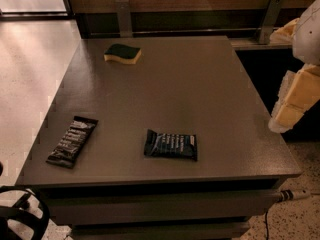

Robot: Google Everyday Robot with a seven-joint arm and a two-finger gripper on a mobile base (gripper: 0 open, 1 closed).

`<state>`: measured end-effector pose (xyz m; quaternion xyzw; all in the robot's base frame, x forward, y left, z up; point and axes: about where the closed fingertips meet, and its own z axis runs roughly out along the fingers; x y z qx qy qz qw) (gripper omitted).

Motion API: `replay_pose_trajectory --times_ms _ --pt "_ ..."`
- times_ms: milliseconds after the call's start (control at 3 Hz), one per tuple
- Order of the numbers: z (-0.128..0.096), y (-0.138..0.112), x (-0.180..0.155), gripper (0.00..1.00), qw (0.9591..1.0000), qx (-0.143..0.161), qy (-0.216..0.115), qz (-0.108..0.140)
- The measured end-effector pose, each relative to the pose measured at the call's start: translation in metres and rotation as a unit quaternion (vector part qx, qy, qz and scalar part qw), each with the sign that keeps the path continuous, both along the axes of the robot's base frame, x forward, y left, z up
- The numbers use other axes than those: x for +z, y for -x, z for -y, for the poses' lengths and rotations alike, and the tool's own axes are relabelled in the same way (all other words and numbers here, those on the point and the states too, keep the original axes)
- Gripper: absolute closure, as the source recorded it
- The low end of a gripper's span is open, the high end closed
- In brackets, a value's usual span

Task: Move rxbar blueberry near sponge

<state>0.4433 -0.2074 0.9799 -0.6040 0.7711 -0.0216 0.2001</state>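
The rxbar blueberry [170, 145], a flat dark navy wrapper with pale lettering, lies flat near the front edge of the grey table [200, 89], slightly right of centre. The sponge [122, 53], yellow with a dark green top, lies at the table's far left. The two are far apart. My gripper [292, 101] is the pale yellowish-white part at the right edge of the camera view. It hangs beside the table's right edge, away from both objects and holding nothing that shows.
A longer black-brown bar wrapper [73, 140] lies near the table's front left corner. A wooden wall with metal brackets [123, 17] runs behind the table. Pale floor lies to the left. A black curved part [22, 219] sits at the bottom left.
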Motion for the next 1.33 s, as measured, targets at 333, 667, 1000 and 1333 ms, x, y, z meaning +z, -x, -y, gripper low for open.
replay_pose_trajectory --times_ms 333,667,1000,1333 --pt "-0.011 -0.009 -0.031 0.00 0.9971 0.020 -0.073 -0.006" --pt "-0.030 -0.013 -0.061 0.00 0.9861 0.037 -0.162 -0.006" --pt "-0.050 -0.015 -0.087 0.00 0.9709 0.049 -0.234 -0.003" --pt "-0.067 -0.016 -0.110 0.00 0.9559 0.059 -0.288 -0.004"
